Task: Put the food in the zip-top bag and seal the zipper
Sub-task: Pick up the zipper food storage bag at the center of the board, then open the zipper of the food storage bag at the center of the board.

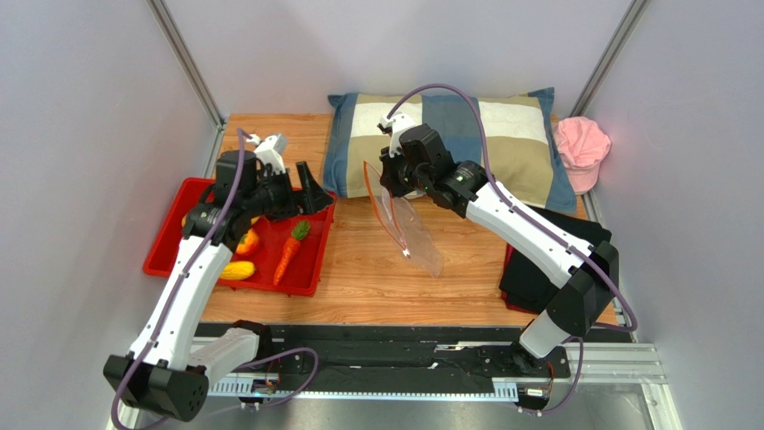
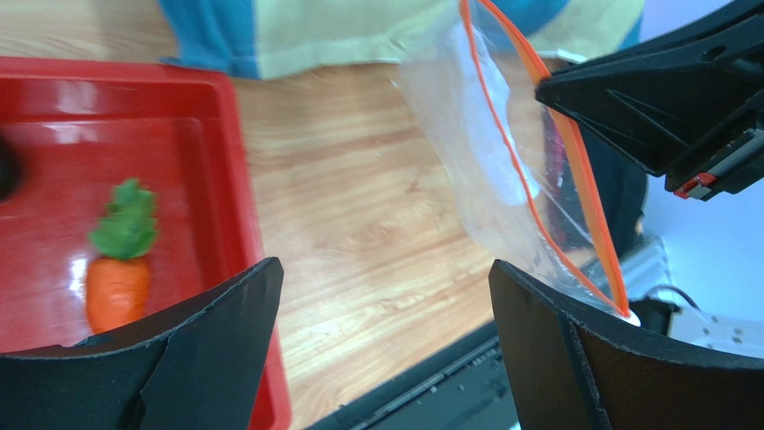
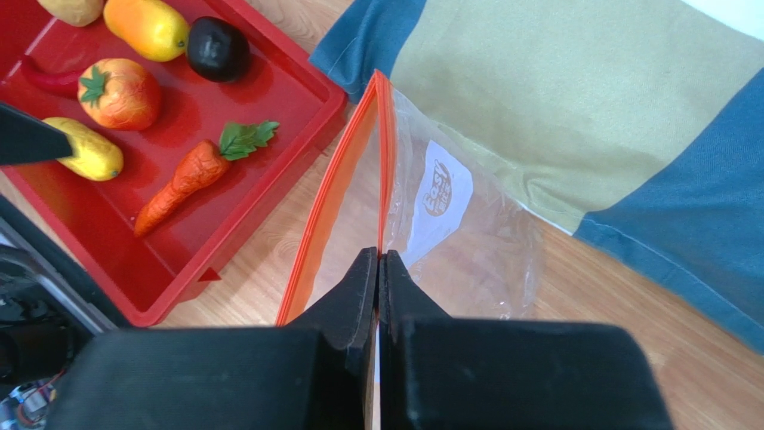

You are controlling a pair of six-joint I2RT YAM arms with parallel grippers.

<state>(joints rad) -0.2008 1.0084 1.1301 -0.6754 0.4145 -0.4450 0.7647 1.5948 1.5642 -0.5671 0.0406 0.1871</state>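
My right gripper (image 3: 378, 255) is shut on one lip of the zip-top bag (image 3: 466, 233), holding it up over the table with its mouth parted. The orange-red zipper (image 3: 332, 188) runs along both lips. The clear bag (image 1: 408, 228) hangs below the right gripper (image 1: 392, 179). My left gripper (image 2: 384, 269) stands open and empty above the tray's right edge, just left of the bag (image 2: 484, 161). The food lies in the red tray (image 3: 269, 98): a carrot (image 3: 193, 175), an orange fruit (image 3: 119, 92), a yellow piece (image 3: 85, 148), a dark round fruit (image 3: 218, 49) and a red piece (image 3: 49, 79).
A checked pillow (image 1: 511, 134) lies at the back of the wooden table. A pink cap (image 1: 581, 148) sits at the back right, and a black cloth (image 1: 556, 233) lies under the right arm. Grey walls close in both sides.
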